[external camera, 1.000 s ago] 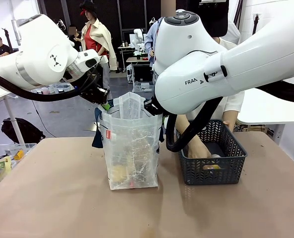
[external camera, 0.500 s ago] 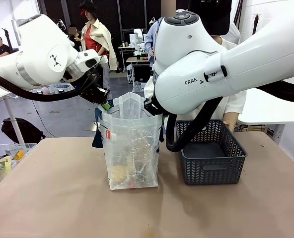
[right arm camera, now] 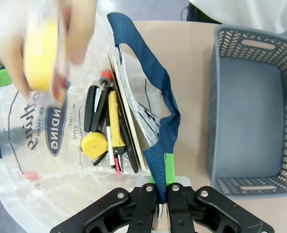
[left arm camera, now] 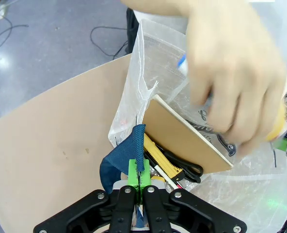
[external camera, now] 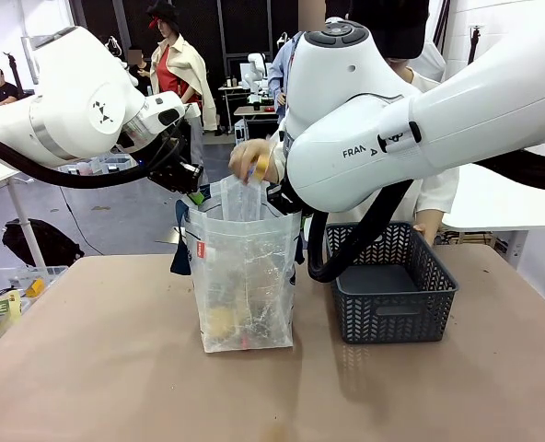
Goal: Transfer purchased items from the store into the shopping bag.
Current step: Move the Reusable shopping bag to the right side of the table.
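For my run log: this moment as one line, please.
left gripper shut on shopping bag | right gripper shut on shopping bag | person's hand holds yellow item over bag

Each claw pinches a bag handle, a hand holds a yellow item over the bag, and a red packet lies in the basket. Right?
No: the right wrist view shows the basket empty. Left claw and right claw do pinch handles; the hand holds the yellow item over the bag.

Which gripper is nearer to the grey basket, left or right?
Right. The right gripper holds a bag strap beside the basket; the left gripper holds the other strap, on the bag's far side.
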You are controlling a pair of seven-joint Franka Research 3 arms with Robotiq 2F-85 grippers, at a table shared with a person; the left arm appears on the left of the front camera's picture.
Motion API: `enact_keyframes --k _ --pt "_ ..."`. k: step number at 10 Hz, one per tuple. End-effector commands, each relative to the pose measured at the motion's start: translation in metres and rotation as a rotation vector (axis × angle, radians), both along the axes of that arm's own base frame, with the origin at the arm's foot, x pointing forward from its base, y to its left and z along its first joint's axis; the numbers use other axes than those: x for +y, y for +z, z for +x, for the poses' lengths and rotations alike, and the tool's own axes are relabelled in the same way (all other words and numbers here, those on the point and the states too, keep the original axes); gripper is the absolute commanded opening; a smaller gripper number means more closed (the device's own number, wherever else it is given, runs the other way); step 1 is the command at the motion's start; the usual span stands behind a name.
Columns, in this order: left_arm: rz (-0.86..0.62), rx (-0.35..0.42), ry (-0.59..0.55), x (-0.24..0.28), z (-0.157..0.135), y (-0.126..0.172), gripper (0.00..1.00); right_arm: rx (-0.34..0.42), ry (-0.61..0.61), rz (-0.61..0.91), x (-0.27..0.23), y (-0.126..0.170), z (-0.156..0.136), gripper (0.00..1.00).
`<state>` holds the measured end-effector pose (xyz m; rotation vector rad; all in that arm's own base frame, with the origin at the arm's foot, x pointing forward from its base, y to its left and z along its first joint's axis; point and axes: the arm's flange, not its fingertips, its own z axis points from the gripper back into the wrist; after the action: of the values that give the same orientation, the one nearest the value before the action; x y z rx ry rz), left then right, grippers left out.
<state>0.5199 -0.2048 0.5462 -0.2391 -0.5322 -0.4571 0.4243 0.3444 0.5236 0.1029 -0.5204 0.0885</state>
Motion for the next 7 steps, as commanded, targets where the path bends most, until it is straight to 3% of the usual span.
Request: enact_keyframes --k 1,7 --pt "-0.004 -0.002 0.007 0.0011 0.0025 0.0018 0.00 0.009 -0.006 0.013 0.0002 0.0000 -0.0008 0.00" --pt "-0.004 -0.002 0.007 0.0011 0.0025 0.0018 0.00 0.009 -0.006 0.013 0.0002 0.0000 -0.0008 0.00"
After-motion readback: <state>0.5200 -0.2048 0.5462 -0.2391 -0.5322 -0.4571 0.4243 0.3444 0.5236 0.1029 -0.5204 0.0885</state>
